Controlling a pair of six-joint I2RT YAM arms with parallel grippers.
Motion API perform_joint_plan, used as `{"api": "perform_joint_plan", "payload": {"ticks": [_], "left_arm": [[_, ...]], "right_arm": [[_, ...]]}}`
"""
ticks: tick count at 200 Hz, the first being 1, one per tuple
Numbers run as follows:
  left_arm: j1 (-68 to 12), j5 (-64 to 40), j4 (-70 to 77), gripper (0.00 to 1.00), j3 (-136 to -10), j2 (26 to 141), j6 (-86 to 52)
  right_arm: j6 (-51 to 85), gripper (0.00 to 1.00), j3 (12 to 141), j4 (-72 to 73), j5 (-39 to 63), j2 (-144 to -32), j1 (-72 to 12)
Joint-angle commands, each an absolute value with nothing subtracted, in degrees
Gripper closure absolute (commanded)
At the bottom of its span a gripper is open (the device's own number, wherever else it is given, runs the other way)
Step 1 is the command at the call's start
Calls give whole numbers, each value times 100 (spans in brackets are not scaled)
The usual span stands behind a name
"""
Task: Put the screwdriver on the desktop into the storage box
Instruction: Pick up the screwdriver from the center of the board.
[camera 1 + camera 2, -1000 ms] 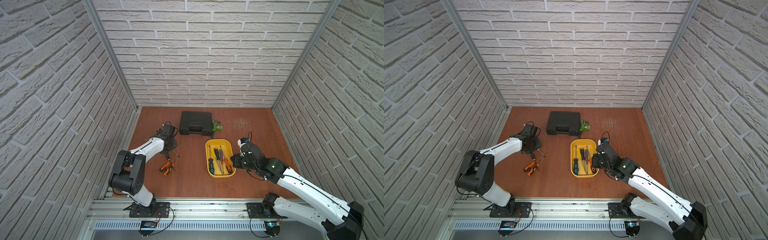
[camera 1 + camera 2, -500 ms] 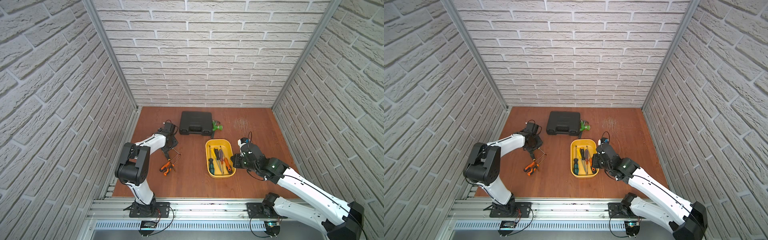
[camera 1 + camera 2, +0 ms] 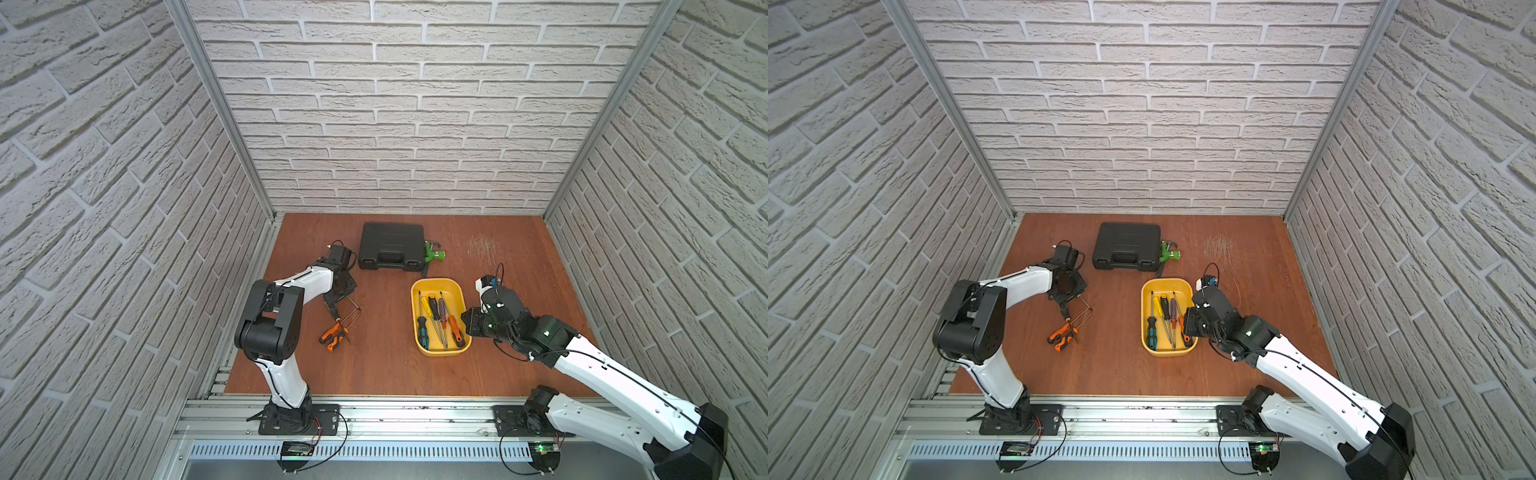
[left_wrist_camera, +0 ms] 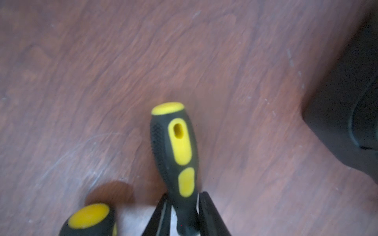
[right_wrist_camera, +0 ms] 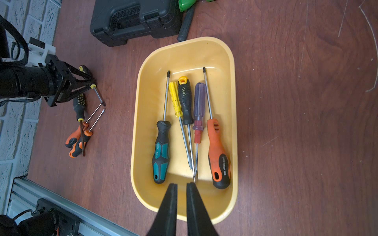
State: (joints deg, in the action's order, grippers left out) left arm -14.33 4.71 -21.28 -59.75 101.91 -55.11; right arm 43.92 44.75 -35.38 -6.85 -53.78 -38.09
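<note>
In the left wrist view my left gripper [image 4: 183, 201] has its jaws closed against the neck of a black-and-yellow screwdriver [image 4: 176, 147], whose handle lies over the desktop [image 4: 102, 71]. Both top views show this gripper [image 3: 332, 309] at the left of the desktop [image 3: 382, 365], with the screwdriver's shaft [image 3: 354, 302] sticking out beside it. A second black-and-yellow screwdriver [image 5: 78, 106] lies close by. The yellow storage box [image 3: 436, 281] sits mid-table and holds several screwdrivers. My right gripper [image 5: 182, 185] hangs shut and empty over the box's near end [image 5: 184, 212].
Two orange-handled screwdrivers [image 3: 332, 334] lie in front of the left gripper. A black latched tool case [image 3: 390, 246] and a green tool [image 3: 434, 253] sit at the back. Brick walls close three sides; an aluminium rail [image 3: 395, 409] runs along the front.
The left gripper's jaws have narrowed onto the screwdriver's handle, and the left arm's elbow has swung to the right. The right arm has not moved.
</note>
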Motion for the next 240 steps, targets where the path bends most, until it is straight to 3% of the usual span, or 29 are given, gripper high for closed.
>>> {"api": "perform_joint_plan", "payload": {"ticks": [1, 92, 170, 240], "left_arm": [[-1492, 444, -2233, 77, -5964, 10350, -5457], [-2002, 960, -2465, 100, -5906, 9606, -5313], [-2691, 1204, -2559, 100, -5859, 8014, -5258], [-3886, 1230, -2459, 100, -5705, 6797, -5199]], "right_arm": [[4337, 84, 4421, -3426, -797, -5307, -3806], [4306, 84, 4466, -3530, -881, -5239, -3806], [4306, 84, 4532, -3599, -955, -5159, -3808], [4367, 84, 4554, -3661, -1105, -5091, -3797]]}}
